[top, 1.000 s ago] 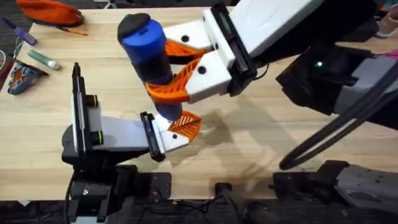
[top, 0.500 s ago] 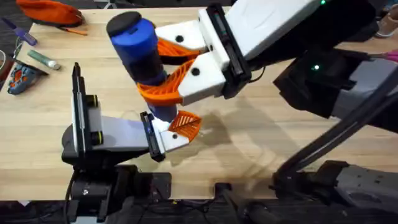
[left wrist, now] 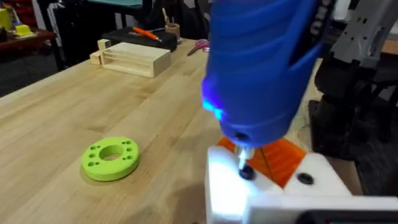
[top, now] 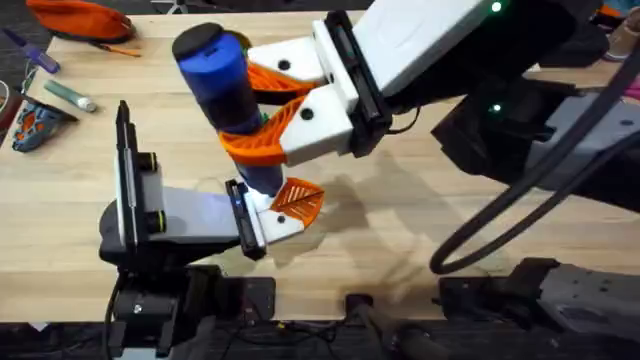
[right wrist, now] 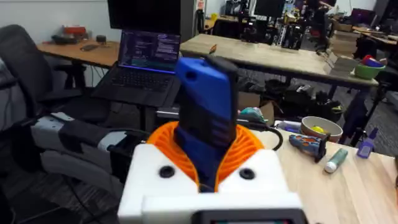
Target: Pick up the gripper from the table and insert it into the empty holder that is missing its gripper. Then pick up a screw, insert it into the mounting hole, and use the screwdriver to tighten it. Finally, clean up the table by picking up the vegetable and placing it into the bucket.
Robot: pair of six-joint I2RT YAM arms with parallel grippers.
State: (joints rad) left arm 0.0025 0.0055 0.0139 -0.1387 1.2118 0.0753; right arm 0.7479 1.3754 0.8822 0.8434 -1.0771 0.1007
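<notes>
Overhead, my right fingers clamp the screwdriver, tip down on the holder above the bench; I judge any tilt would slip it off the screw.

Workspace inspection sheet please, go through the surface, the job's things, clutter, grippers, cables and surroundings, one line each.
Surface: light wooden table, bare in the middle.
Job's things: blue screwdriver upright, tip down on the white holder, which carries an orange gripper; a blue light glows near the tip in the left wrist view.
Clutter: lime-green disc flat on the table; pale wooden box farther off; marker pen and an orange pouch at the far left corner.
Grippers: right gripper clamps the screwdriver; left gripper low, with the holder on it, orange fingers visible.
Cables: black cable arcing beside the right arm.
Surroundings: laptop and benches behind.
</notes>
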